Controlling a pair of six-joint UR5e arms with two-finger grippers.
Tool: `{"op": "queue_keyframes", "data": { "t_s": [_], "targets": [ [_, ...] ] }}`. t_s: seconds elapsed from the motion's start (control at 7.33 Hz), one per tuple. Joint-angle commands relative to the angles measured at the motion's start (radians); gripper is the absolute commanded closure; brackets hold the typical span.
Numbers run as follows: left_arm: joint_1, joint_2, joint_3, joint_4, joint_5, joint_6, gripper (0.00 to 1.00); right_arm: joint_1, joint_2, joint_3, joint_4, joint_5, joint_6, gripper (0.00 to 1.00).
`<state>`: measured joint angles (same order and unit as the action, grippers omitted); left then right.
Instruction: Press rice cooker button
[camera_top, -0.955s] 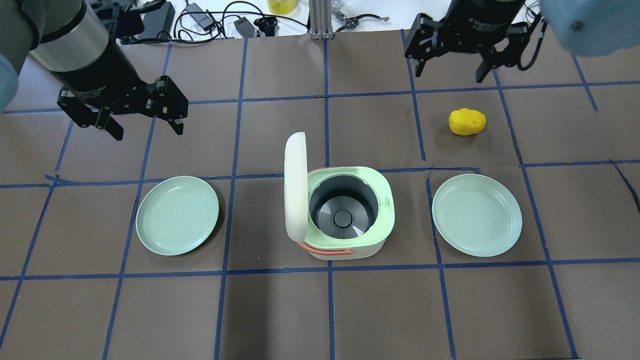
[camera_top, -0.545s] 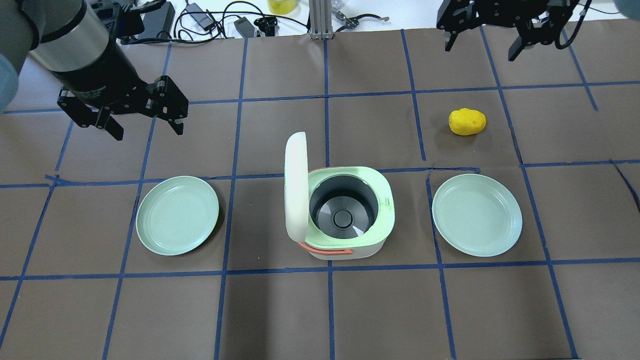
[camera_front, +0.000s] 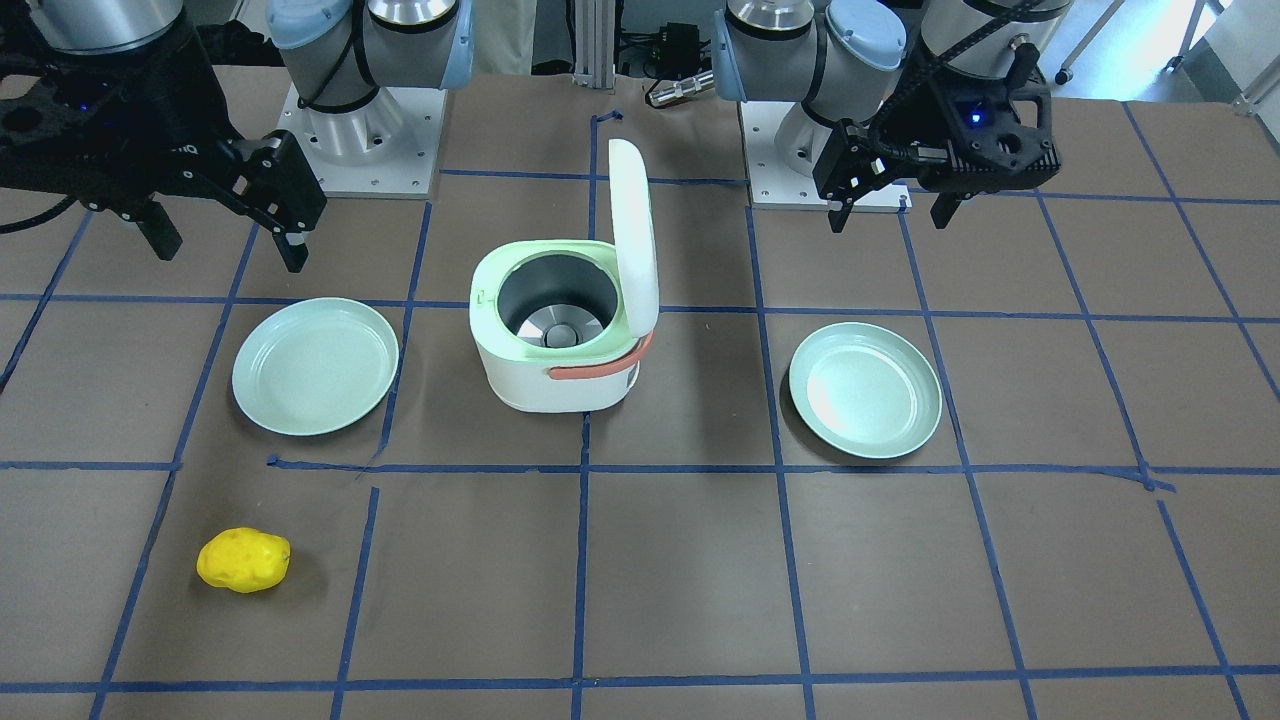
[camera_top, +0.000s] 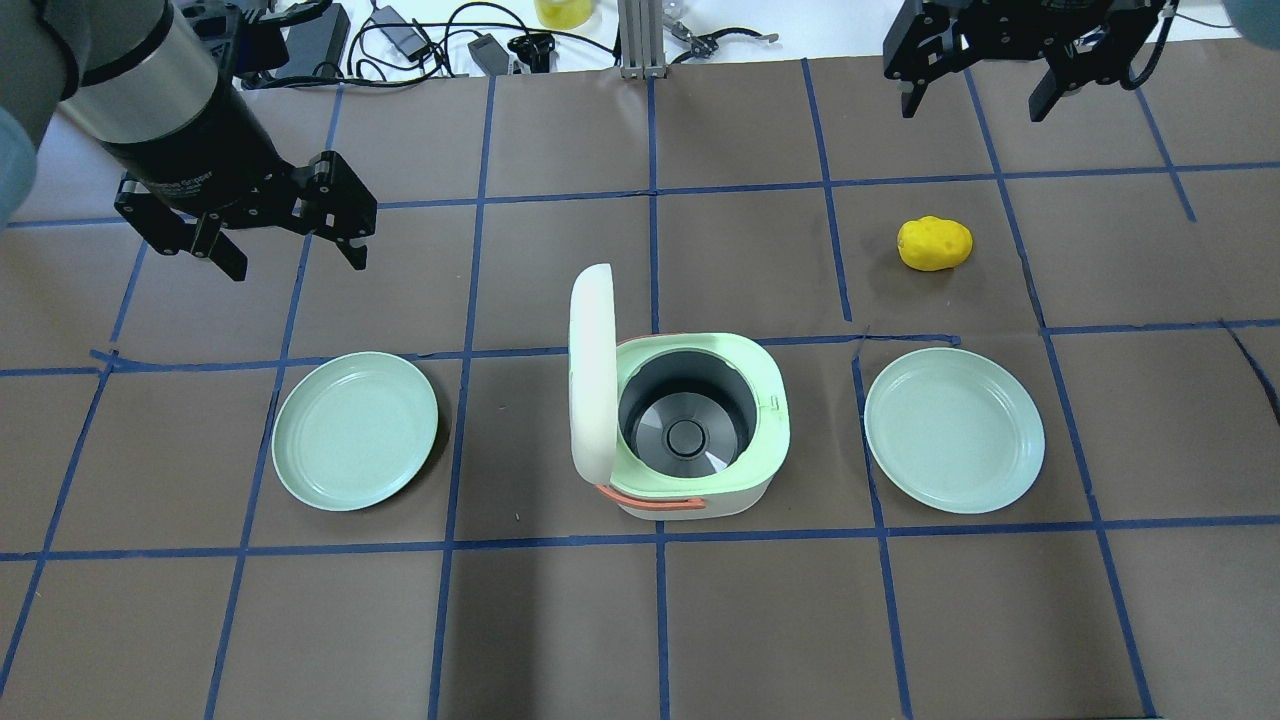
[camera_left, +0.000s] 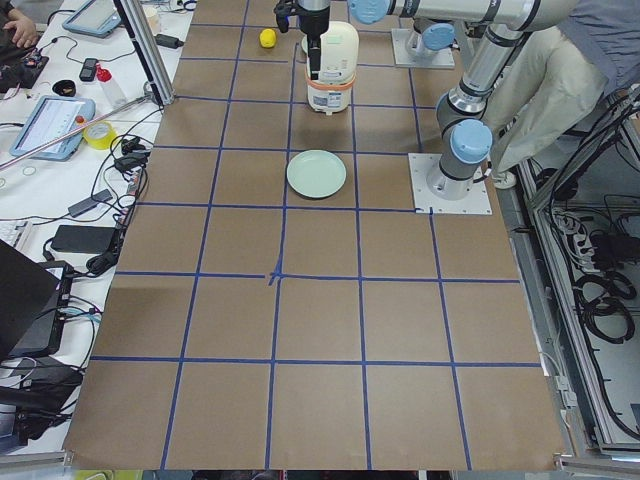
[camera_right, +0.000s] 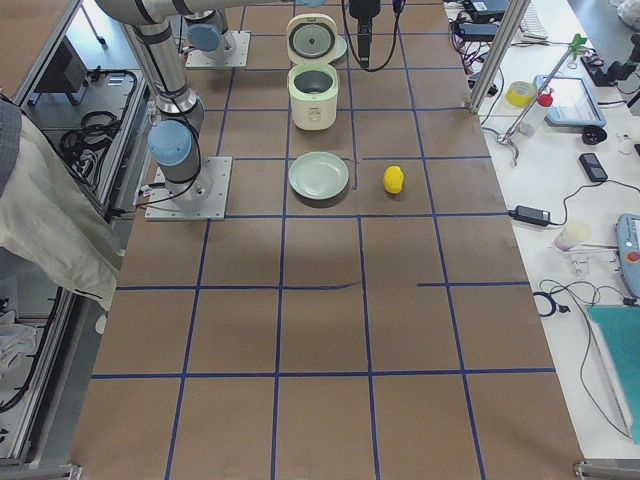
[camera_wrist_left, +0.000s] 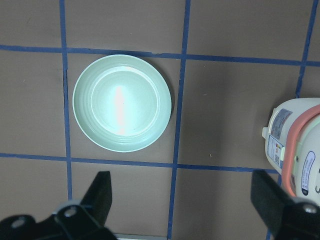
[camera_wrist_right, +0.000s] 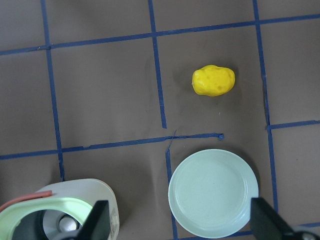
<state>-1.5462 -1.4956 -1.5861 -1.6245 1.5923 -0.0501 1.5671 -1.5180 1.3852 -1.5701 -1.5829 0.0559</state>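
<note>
The white and pale green rice cooker stands mid-table with its lid swung up and open, and the grey inner pot is empty. It also shows in the front view. I cannot make out its button; only a small tab shows on the rim. My left gripper is open and empty, hovering behind the left plate. My right gripper is open and empty, high near the table's far edge, well away from the cooker.
Two pale green plates flank the cooker, one on the left and one on the right. A yellow potato-like object lies behind the right plate. Cables and tools lie beyond the far edge.
My right gripper has moved away from the cooker, to the right and toward the table's far edge. The left arm, the cooker and its open lid have not moved.
</note>
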Motion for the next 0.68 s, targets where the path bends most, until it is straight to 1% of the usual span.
{"op": "queue_keyframes", "data": {
  "t_s": [0.0,0.55],
  "targets": [
    [0.000,0.000,0.000,0.000,0.000,0.001,0.00,0.001,0.005,0.002,0.001,0.006,-0.070,0.00],
    [0.000,0.000,0.000,0.000,0.000,0.001,0.00,0.002,0.004,0.008,0.001,0.000,-0.068,0.00]
  ]
}}
